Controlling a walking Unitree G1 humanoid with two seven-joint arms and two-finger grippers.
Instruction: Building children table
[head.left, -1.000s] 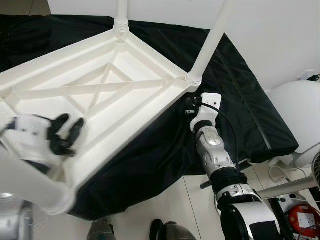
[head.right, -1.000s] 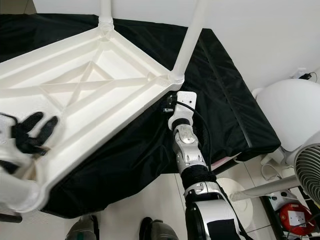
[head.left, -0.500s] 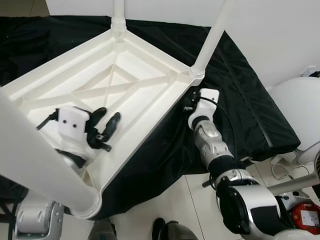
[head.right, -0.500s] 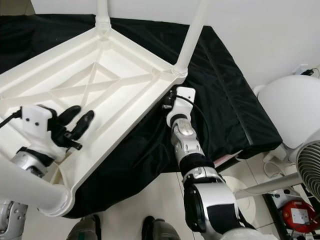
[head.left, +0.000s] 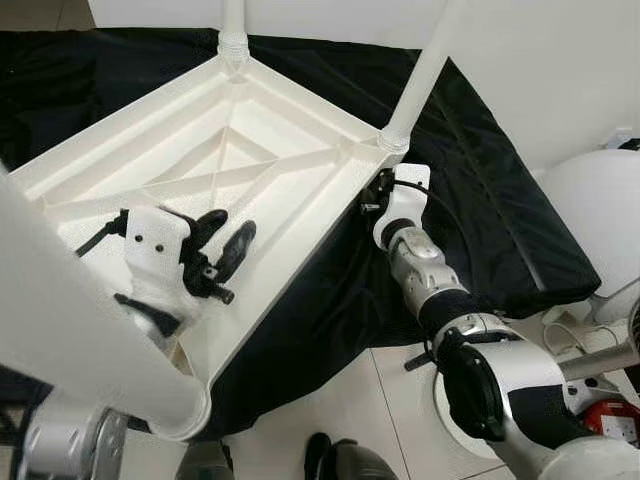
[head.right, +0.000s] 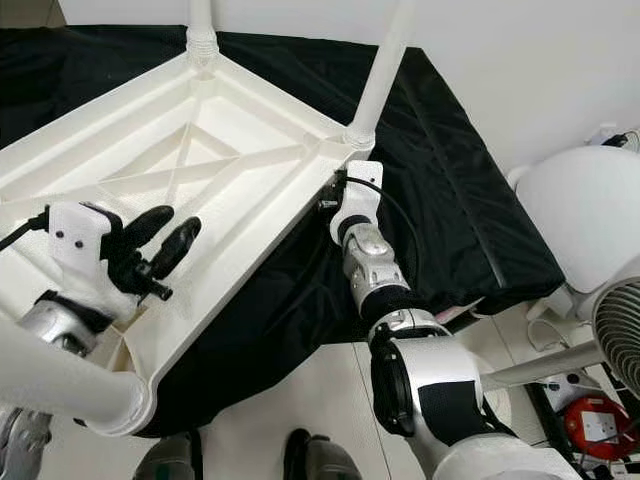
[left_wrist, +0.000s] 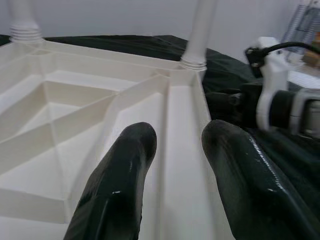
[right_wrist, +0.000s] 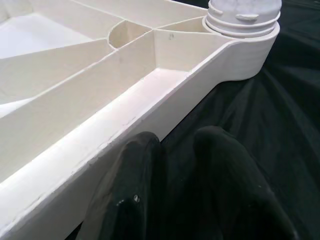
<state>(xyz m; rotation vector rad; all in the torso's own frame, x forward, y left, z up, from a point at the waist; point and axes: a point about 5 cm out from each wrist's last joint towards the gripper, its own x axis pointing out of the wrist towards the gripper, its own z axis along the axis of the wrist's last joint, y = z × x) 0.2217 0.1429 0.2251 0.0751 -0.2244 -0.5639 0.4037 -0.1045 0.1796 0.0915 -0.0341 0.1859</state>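
Note:
A white plastic children's table (head.left: 300, 120) lies upside down on a black cloth (head.left: 490, 210), its ribbed underside facing up. White legs stand up from the far corner (head.left: 232, 20), the right corner (head.left: 420, 70) and the near left corner (head.left: 70, 330). My left gripper (head.left: 232, 228) hangs open inside the underside, near the right rim, holding nothing. My right gripper (right_wrist: 175, 137) lies low on the cloth just outside that rim (right_wrist: 100, 130), a little short of the right corner's leg socket (right_wrist: 245, 20). Its fingers (right_wrist: 135, 200) stand slightly apart with nothing between them.
The cloth-covered surface ends at a tiled floor (head.left: 350, 400) in front of me. A round white object (head.left: 600, 220) and a red device (head.left: 610, 430) stand at the right. A white wall (head.left: 560, 60) runs behind the cloth.
My left gripper has moved right and further into the table's underside. The right gripper has crept closer to the right corner leg. The view has hardly shifted.

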